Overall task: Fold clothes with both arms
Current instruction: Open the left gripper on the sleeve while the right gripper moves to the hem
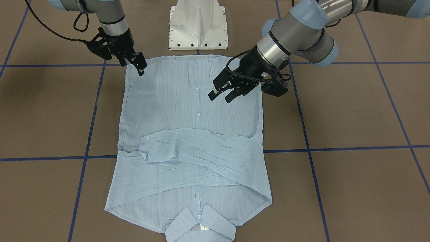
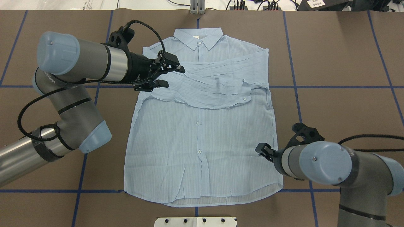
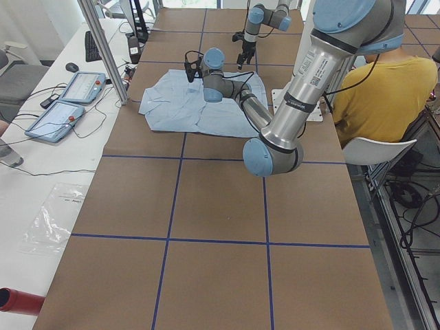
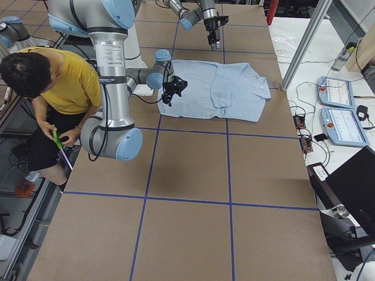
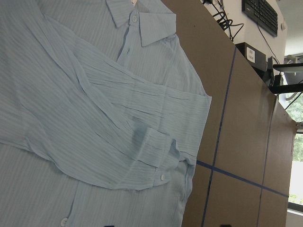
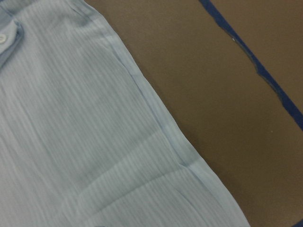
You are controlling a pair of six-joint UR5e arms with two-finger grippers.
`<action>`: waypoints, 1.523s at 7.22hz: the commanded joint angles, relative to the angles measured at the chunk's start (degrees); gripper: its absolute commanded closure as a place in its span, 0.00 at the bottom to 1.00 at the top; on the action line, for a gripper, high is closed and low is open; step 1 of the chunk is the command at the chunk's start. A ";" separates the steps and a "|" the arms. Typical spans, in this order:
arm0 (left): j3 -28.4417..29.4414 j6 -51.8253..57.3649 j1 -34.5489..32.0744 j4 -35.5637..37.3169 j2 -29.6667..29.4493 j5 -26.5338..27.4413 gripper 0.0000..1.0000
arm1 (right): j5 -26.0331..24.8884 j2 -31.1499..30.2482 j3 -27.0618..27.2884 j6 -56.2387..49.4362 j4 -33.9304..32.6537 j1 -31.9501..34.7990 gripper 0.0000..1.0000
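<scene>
Nearest to me, by the table's edge where the robot's white metal base point(image 2: 195, 221) stands, lies the bottom hem point(image 2: 202, 197) of the thin light-blue long-sleeved shirt point(image 2: 199, 135). The shirt lies flat and front-up in the middle of the brown table point(image 2: 341, 104). Its hem points to the robot and its collar to the far edge.

A bit further out, my black two-finger right gripper point(image 1: 140, 67) hangs by the shirt's side edge, close to the hem corner on the robot's right. Its fingers are apart. I see no cloth in it.

Further on, both sleeves point(image 2: 208, 88) are laid across the chest, with a buttoned cuff point(image 2: 243, 98) on top. My black two-finger left gripper point(image 2: 174, 77) hangs over the shoulder end of that fold. Its fingers are spread apart and hold nothing. Last comes the pointed collar point(image 2: 198, 38), close to the far edge.

I think the sleeves are done and the next job is to fold the hem up to the collar. To do it well, I want each gripper on its own hem corner, so the left one must go to the near edge first. I should pinch both layers, lift just a little, and move both arms at the same speed. If one goes faster, the fold may go crooked. If I lift high, the sleeves may slide off.
</scene>
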 commanded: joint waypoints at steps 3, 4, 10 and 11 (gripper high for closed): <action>0.48 -0.04 -0.42 0.08 1.61 0.01 0.20 | -3.49 0.22 -2.15 0.94 -4.23 -4.17 0.12; 0.48 -0.04 -0.33 0.08 1.44 -0.07 0.20 | -3.31 -0.04 -2.94 1.90 -4.23 -4.43 0.14; 0.13 -0.04 -0.51 -0.01 1.70 -0.07 0.20 | 0.29 -0.49 -3.74 1.91 -4.40 -4.52 0.31; 0.13 -0.04 -0.60 -0.01 1.70 -0.07 0.20 | 0.38 -0.49 -3.73 1.99 -4.41 -4.70 0.34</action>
